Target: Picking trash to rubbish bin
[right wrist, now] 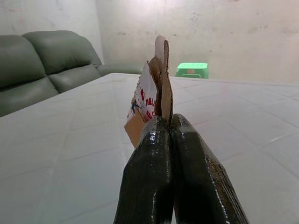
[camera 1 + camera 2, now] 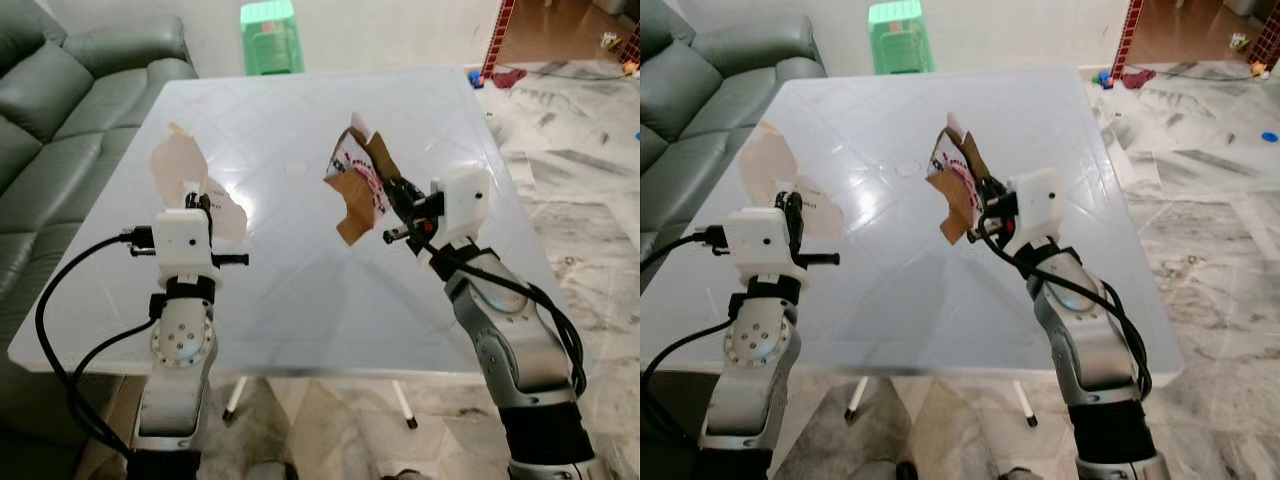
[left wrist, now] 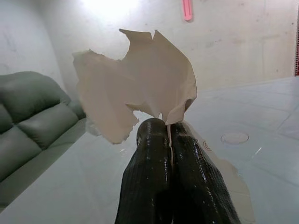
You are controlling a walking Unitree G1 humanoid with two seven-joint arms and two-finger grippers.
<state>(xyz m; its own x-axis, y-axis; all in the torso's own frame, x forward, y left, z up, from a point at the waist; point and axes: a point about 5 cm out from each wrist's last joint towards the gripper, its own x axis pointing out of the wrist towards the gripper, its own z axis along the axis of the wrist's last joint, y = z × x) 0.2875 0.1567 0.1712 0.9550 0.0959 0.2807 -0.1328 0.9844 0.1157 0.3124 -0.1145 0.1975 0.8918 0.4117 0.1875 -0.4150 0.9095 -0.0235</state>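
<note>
Both arms raised — fingers [image 3: 154, 154] closed

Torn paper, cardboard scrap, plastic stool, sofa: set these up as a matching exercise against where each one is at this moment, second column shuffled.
Things:
1. torn beige paper
2. printed cardboard scrap
3. green plastic stool
4. grey-green sofa

Places:
A. on the floor beyond the table's far edge
B. pinched in the right gripper
C. along the table's left side
D. pinched in the left gripper

Pairs: 1-D, 2-B, 3-A, 4-C
</note>
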